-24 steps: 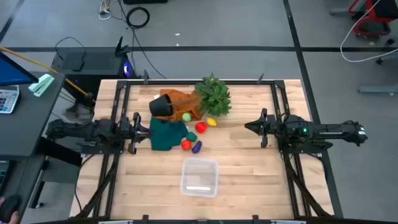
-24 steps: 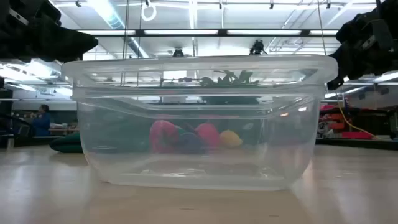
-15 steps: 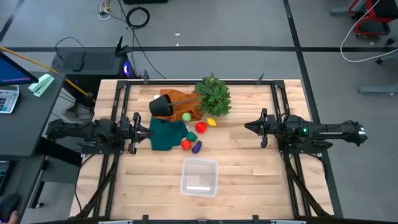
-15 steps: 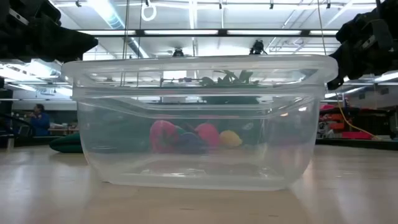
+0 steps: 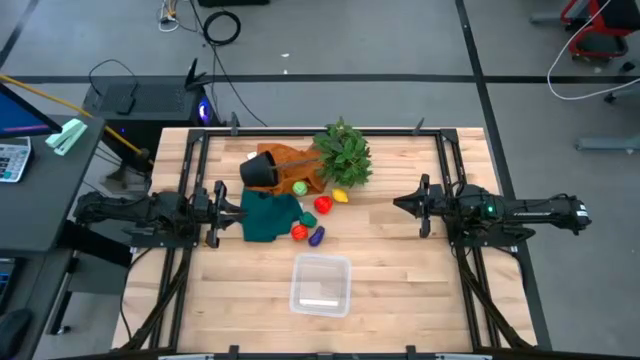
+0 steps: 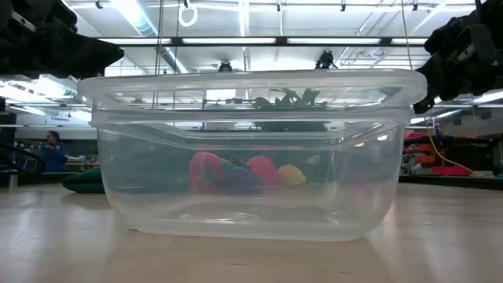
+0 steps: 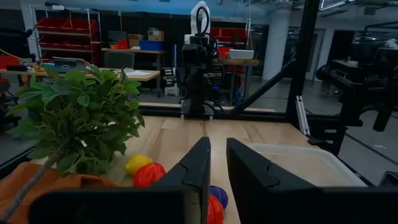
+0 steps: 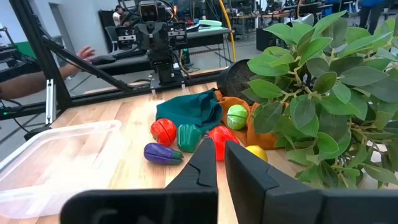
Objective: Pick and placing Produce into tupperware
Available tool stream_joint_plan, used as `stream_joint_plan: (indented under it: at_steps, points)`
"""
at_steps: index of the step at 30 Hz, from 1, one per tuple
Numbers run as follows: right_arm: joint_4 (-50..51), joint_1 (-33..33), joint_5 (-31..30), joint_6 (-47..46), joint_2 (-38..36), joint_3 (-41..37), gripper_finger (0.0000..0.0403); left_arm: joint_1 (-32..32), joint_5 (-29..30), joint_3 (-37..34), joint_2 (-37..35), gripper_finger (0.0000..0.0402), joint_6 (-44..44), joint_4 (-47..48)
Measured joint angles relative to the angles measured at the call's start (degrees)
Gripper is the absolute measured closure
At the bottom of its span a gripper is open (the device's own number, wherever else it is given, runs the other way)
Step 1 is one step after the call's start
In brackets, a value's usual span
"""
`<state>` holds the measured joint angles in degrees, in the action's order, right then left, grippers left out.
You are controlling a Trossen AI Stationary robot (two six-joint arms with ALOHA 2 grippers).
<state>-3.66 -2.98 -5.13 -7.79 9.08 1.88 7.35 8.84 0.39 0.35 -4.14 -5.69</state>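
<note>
No change across last second: both arms stay parked. Left tool [image 5: 228, 212] and right tool [image 5: 402, 204] nearly closed, holding nothing. Produce [image 5: 312, 215] clustered mid-desk beside green cloth [image 5: 265, 216]. Tupperware [image 5: 321, 284] apparently empty, near front edge. Task not started.

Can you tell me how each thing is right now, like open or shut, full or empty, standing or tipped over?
tupperware: upright, no lid, empty.
black pot: tipped on its side.
leafy plant: lying on the table.
left gripper: nearly shut, holding nothing.
right gripper: nearly shut, holding nothing.
produce: loose on the table, outside the tupperware.
</note>
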Motion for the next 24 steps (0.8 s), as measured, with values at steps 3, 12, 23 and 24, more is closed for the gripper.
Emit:
stream_joint_plan:
  at_steps: [3, 12, 23, 24]
  points:
    - [0.0, 0.0, 0.0, 0.0, 0.0, 0.0, 0.0403, 0.0, 0.0, 0.0, 0.0, 0.0348, 0.0, 0.0]
    - [0.0, 0.0, 0.0, 0.0, 0.0, 0.0, 0.0403, 0.0, 0.0, 0.0, 0.0, 0.0346, 0.0, 0.0]
    - [0.0, 0.0, 0.0, 0.0, 0.0, 0.0, 0.0403, 0.0, 0.0, 0.0, 0.0, 0.0350, 0.0, 0.0]
    - [0.0, 0.0, 0.0, 0.0, 0.0, 0.0, 0.0403, 0.0, 0.0, 0.0, 0.0, 0.0351, 0.0, 0.0]
